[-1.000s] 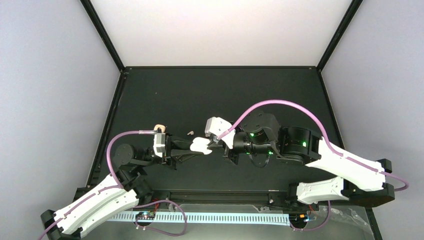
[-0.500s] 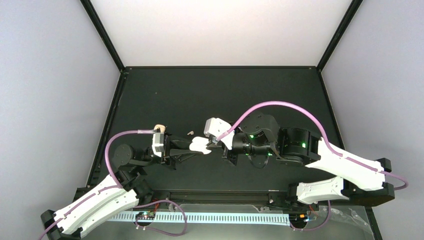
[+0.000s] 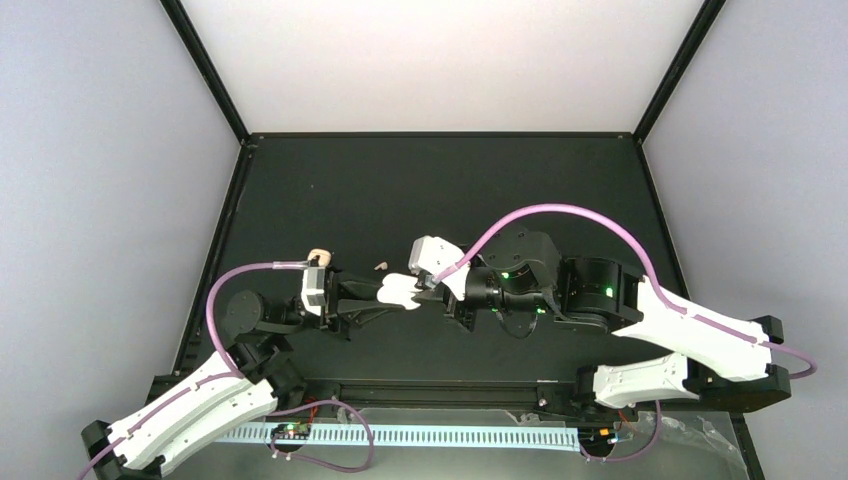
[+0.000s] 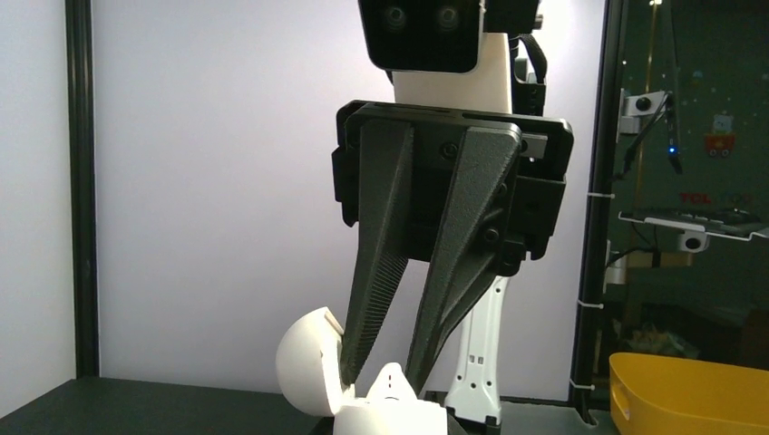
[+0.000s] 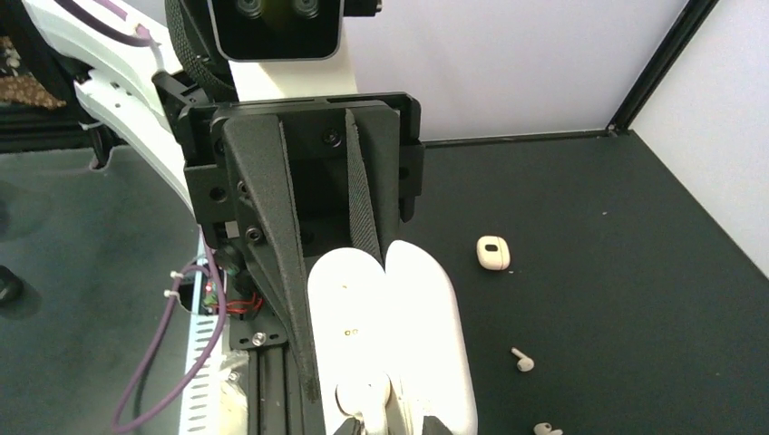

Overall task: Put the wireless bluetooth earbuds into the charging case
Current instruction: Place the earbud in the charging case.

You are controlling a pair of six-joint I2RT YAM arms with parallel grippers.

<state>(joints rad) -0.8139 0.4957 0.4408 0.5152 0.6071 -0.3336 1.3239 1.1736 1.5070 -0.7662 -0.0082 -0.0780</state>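
left jaws clamp the charging case (image 5: 419, 344); we can't tell if right jaws grip the earbud (image 4: 390, 381), so letting go unseated cld lose it.

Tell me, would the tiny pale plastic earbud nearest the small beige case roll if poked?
Probably it would skid or spin: the tiny pale plastic earbud looks very light on the flat black table. Its short stem likely stops a long roll.

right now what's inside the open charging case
One white earbud shows in the charging case, between the right gripper tips. They hide how deep it's seated and any second slot.
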